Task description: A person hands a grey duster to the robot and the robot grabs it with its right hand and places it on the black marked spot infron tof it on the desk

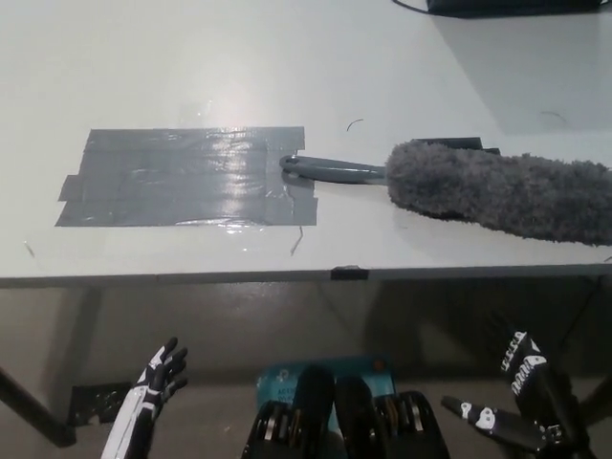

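Note:
The grey duster (pixel 497 192) lies flat on the white desk (pixel 191 57), its fluffy head to the right and its slim grey handle (pixel 335 171) pointing left. The handle's tip rests on the right edge of the dark taped spot (pixel 182 177). My black right hand (pixel 521 378) hangs below the desk edge at the lower right, fingers apart, holding nothing. At the lower left, also below the desk, my white left hand (pixel 153 387) rests open with its fingers spread.
A dark object (pixel 507 6) sits at the desk's far right corner. A small black tab (pixel 350 273) is on the desk's front edge. A teal box (pixel 287 378) stands on the floor under the desk.

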Robot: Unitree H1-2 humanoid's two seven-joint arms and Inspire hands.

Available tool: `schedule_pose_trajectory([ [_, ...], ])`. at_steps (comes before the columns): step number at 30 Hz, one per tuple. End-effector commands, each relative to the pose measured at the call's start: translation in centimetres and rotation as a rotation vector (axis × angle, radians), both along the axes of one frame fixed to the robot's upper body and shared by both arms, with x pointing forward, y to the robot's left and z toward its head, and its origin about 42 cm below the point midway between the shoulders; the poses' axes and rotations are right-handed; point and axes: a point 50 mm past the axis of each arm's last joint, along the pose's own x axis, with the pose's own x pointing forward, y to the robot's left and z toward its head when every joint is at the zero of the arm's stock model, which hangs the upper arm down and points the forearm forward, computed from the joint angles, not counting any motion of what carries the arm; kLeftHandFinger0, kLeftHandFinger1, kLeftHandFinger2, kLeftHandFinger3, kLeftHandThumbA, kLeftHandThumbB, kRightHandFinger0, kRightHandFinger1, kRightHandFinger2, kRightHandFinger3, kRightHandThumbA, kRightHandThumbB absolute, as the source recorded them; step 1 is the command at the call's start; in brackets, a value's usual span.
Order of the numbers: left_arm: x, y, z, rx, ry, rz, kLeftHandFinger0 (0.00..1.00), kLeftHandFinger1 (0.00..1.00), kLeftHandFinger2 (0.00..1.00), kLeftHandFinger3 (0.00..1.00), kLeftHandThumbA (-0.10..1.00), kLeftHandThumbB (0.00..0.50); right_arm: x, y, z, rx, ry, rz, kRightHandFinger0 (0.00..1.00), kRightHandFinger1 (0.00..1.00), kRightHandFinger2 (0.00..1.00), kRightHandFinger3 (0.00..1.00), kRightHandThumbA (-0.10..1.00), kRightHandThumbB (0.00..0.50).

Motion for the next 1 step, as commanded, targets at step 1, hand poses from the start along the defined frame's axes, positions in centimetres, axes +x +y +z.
schedule_pose_trajectory([
  [1,-0.74,-0.29,0.82,-0.010,-0.089,-0.041,0.96,1.00,1.00,1.00,1.00,0.117,-0.31,0.24,1.08,-0.016,-0.170,-0.038,1.00,1.00,1.00,1.00,1.00,0.168],
])
